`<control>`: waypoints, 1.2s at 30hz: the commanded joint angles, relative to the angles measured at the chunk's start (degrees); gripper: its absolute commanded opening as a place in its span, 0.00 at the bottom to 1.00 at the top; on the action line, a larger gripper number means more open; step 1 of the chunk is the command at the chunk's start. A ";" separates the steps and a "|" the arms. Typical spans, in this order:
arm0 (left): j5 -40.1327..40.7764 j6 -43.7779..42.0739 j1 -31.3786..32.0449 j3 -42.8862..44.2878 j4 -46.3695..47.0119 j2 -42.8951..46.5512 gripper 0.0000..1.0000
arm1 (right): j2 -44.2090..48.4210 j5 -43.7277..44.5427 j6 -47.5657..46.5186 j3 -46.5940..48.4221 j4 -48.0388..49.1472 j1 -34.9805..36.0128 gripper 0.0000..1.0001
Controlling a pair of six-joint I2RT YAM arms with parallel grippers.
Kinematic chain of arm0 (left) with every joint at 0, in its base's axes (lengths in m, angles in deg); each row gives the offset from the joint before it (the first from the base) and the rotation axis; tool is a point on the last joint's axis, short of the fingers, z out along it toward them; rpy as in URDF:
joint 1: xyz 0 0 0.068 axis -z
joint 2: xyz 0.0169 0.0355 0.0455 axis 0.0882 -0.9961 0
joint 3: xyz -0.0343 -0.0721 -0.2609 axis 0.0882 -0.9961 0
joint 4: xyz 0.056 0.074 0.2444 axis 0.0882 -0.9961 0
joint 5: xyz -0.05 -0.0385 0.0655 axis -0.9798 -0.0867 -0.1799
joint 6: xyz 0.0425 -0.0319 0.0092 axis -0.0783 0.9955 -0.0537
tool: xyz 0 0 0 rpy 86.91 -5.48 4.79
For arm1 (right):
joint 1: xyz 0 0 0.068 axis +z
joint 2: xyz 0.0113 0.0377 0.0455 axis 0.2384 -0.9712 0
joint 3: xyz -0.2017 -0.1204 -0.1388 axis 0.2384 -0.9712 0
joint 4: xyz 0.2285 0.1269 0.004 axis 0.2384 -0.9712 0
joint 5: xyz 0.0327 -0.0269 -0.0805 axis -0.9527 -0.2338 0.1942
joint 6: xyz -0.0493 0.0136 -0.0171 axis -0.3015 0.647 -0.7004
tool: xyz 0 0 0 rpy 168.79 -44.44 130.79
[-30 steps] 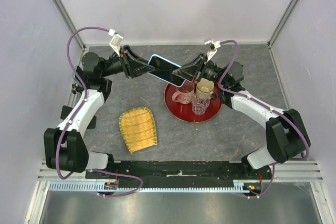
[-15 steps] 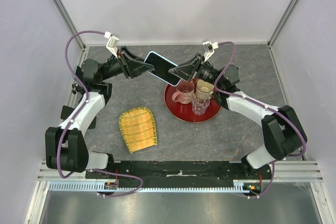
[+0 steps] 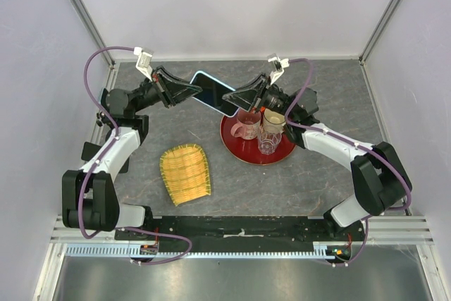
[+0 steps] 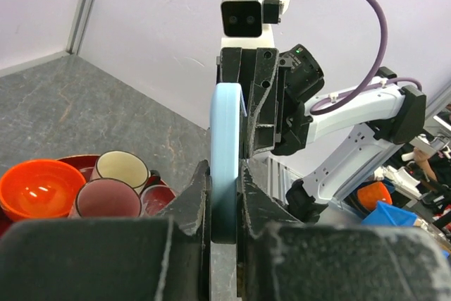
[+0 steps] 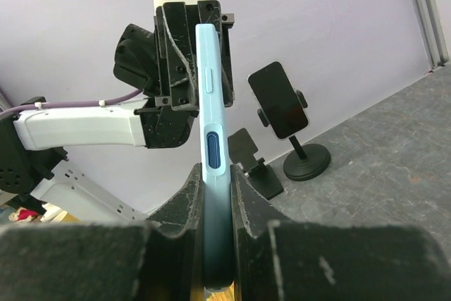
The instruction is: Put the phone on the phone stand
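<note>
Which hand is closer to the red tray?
Right. The right hand holds the phone by the far-left rim of the red tray; the left hand grips the phone's other end, well left of it.

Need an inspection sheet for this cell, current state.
Surface: grey table.
Job's things: phone held in the air between both arms; empty folding phone stand near the wall.
Clutter: red tray with cups; yellow mat; second stand carrying a dark phone.
Claws: left claw and right claw each shut on the phone.
Cables: purple cables looped above the arms.
Surroundings: white walls.
</note>
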 commanded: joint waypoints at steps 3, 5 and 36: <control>0.12 1.33 0.26 0.39 6.33 1.62 0.02 | 2.64 2.81 -8.27 3.61 -7.98 -0.12 0.19; -0.58 -3.04 0.35 0.83 -0.40 3.20 0.02 | 3.43 3.42 -10.22 4.66 -13.24 -0.29 0.37; 86.77 -53.69 0.53 4.87 -108.04 47.24 0.02 | 19.70 15.10 -25.86 5.28 -33.65 4.53 0.80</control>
